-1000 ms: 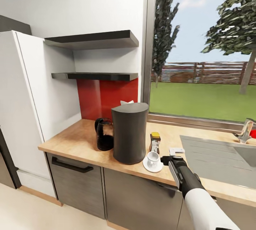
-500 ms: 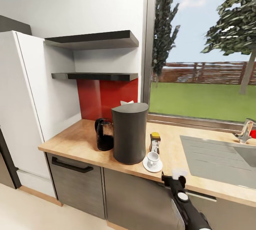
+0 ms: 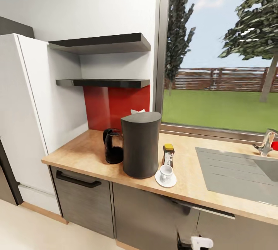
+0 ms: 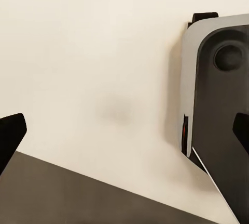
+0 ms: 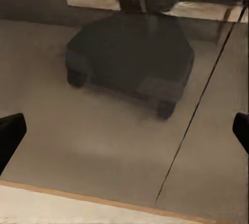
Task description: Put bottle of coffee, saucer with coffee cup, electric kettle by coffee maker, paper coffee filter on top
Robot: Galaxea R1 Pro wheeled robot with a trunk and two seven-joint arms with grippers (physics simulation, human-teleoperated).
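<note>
While the arms sit low, the head view has the whole station on the light-wood tabletop (image 3: pixel 88 151). Coffee maker (image 3: pixel 141 144): tall matte dark-grey cylinder with a slanted flat top, standing near the front edge. Filter (image 3: pixel 137 111): a crumpled white paper tip showing just above the maker's top rim; can't tell whether it rests on the top or sits behind it. Kettle (image 3: pixel 113 145): rounded clear glass with dark contents and a black loop handle, just beside the maker on its left, partly hidden by it. Bottle (image 3: pixel 168 154): small, dark brown, white label, yellow-orange cap, upright just right of the maker. Saucer (image 3: pixel 166 181): flat round white plate in front of the bottle, near the tabletop edge, with the tiny white cup (image 3: pixel 166 172) standing on it. Inset steel sink (image 3: pixel 235 172) to the right, dark-grey cabinets (image 3: pixel 150 215) below. Thin glossy black shelf (image 3: pixel 103 83) on the wall over a red backsplash.

Left gripper (image 4: pixel 124 133): jaws spread wide, black tips at the frame edges, nothing between them, over a pale floor and a grey rounded base part. Right gripper (image 5: pixel 124 133): jaws likewise wide apart and empty, facing a glossy cabinet front with a dim dark reflection.
</note>
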